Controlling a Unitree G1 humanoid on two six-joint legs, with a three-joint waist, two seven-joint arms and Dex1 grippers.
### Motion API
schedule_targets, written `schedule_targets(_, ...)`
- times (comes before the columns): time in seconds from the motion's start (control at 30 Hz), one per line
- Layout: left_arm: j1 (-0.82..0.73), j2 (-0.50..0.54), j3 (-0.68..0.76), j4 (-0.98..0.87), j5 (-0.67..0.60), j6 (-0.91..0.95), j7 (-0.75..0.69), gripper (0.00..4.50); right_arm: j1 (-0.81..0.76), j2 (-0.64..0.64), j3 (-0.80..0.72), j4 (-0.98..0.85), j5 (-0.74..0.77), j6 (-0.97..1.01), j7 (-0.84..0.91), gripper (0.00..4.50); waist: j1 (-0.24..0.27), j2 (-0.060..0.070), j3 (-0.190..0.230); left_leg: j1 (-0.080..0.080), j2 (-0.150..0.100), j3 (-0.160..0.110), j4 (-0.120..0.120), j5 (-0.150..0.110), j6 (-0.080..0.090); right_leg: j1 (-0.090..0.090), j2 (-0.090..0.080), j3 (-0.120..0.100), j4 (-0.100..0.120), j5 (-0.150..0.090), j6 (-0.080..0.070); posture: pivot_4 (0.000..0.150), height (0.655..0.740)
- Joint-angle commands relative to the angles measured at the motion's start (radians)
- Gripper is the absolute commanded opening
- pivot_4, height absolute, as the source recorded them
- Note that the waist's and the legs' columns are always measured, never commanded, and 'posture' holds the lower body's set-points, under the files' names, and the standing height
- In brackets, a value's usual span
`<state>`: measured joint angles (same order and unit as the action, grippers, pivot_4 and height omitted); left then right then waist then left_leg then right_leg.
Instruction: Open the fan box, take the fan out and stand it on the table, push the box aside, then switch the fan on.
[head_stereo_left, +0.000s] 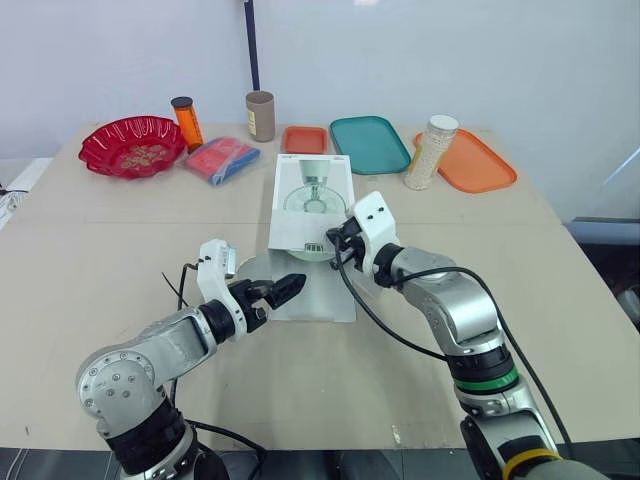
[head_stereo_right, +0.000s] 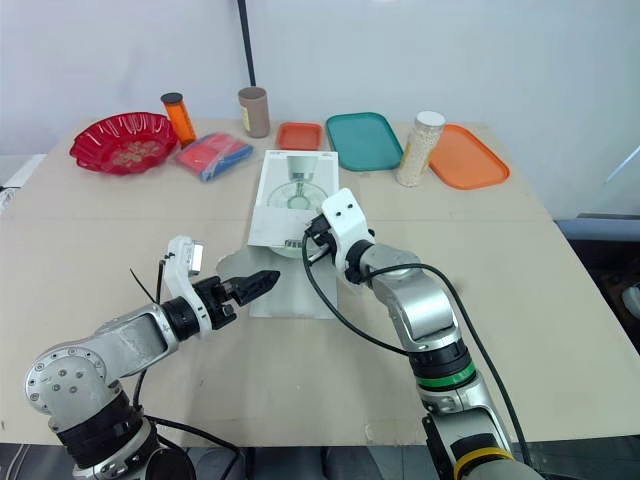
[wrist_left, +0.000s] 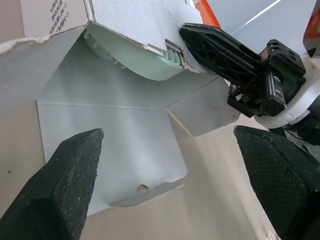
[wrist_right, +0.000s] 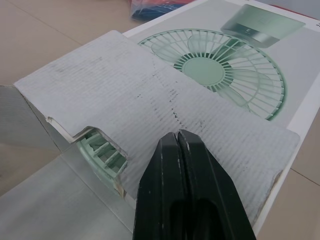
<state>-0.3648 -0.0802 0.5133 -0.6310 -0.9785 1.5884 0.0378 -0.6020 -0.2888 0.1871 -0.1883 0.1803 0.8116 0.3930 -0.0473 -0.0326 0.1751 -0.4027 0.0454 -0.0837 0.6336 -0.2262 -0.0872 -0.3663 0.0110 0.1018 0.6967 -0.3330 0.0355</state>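
The fan box (head_stereo_left: 313, 190) lies flat just ahead of both jaws. Its near flap (wrist_left: 110, 150) is spread on the surface (head_stereo_left: 120, 240), so I judge the opening step done. The fan (wrist_left: 132, 65) shows its green rim at the mouth. My left jaws hang released before the flap. My right jaws are clenched on nothing, tips on the box top. Next I should grip that rim and draw the fan out.

Your count on the surface (head_stereo_left: 560, 270):

- You have three trays: a small orange tray (head_stereo_left: 304, 139), a teal tray (head_stereo_left: 369, 143) and a large orange tray (head_stereo_left: 478, 162).
- One white box (head_stereo_left: 312, 200), with a fan drawn on top.
- One pale green fan (wrist_left: 135, 62); you see its rim at the box's open end.
- One red bowl (head_stereo_left: 95, 152).
- One orange bottle (head_stereo_left: 187, 122).
- One cardboard tube (head_stereo_left: 260, 115).
- One jar (head_stereo_left: 432, 152) of pale grains.
- One red and blue packet (head_stereo_left: 221, 160).
- Two grippers: left gripper (head_stereo_left: 285, 288) and right gripper (head_stereo_left: 335, 240).
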Motion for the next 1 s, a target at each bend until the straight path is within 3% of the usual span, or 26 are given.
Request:
schedule_targets(0.03,-0.036,0.047,-0.123,0.055,0.106,-0.112,0.015,4.46,0.015,0.001,0.018,0.037,-0.012,0.04,0.0,0.0,0.0,0.0,0.0,0.0,0.0,0.0,0.0,0.0,0.0,0.0,0.0,0.0,0.0,0.0,0.0,0.15,0.74)
schedule_targets(0.2,-0.025,0.114,-0.249,0.084,0.198,-0.225,-0.009,4.46,0.014,-0.002,0.015,0.034,-0.013,0.043,-0.001,0.0,0.0,0.0,0.0,0.0,0.0,0.0,-0.002,0.001,-0.001,0.0,0.0,0.0,0.0,0.0,0.0,0.15,0.74)
schedule_targets(0.37,-0.03,0.044,-0.277,0.145,0.216,-0.335,-0.014,4.46,0.014,0.002,0.019,0.031,-0.013,0.046,-0.003,0.0,0.001,0.0,0.0,0.0,0.0,0.0,-0.002,0.001,-0.002,0.0,0.0,0.001,-0.001,0.0,0.0,0.15,0.74)
schedule_targets(0.7,0.048,0.054,-0.288,0.14,0.159,-0.439,-0.111,4.46,0.017,0.0,0.02,0.019,-0.014,0.057,-0.006,0.0,-0.001,0.0,0.0,0.0,0.0,0.001,-0.002,0.001,-0.002,-0.001,0.0,0.001,-0.001,0.0,0.0,0.15,0.74)
schedule_targets(1.0,0.088,0.085,-0.292,0.112,0.117,-0.482,-0.114,4.46,0.019,0.001,0.025,0.014,-0.014,0.062,-0.003,0.0,0.0,0.0,0.0,0.0,0.0,0.0,-0.003,0.001,-0.002,-0.001,0.0,0.001,-0.001,0.0,0.0,0.15,0.74)
